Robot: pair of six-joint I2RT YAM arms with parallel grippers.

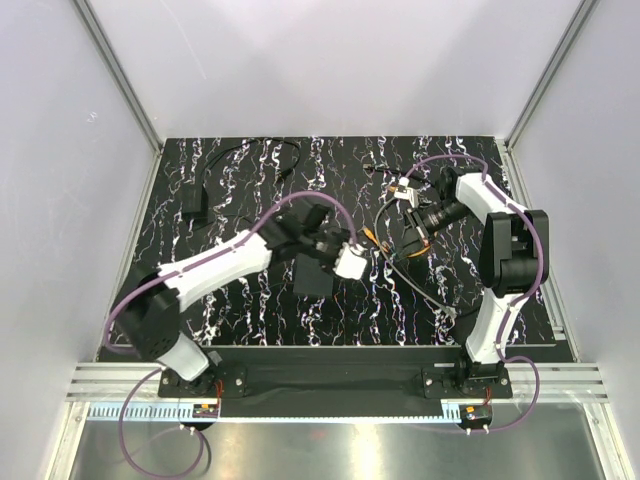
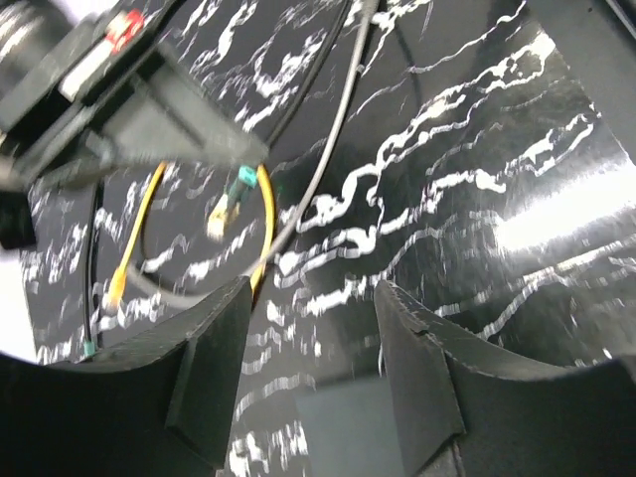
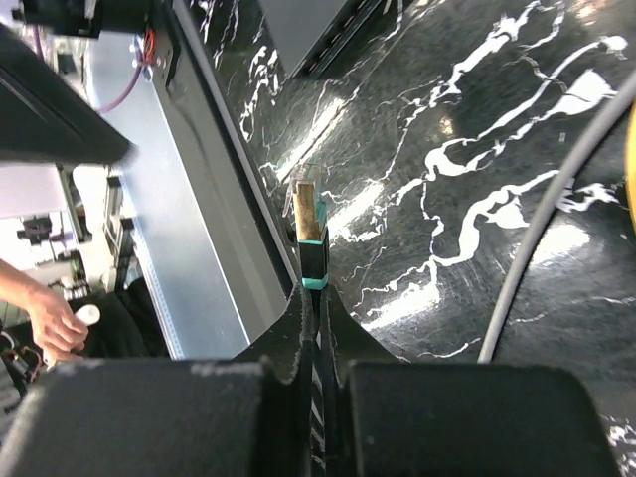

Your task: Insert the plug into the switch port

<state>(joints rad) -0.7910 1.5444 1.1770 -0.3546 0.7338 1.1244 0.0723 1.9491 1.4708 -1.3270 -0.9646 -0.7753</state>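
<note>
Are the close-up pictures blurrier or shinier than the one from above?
Top external view: sharp, evenly lit, little glare on the table. Left wrist view: smeared throughout, bright glare on the table at right. Right wrist view: the plug is crisp in the right gripper, glare shining on the table beside it.

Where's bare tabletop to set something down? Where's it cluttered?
Free: the near-centre strip of black marbled tabletop, between the flat matte-black box and the front edge; also rear centre, between the thin black cord loop and the right gripper. Crowded: yellow and grey cables right of the box.
</note>
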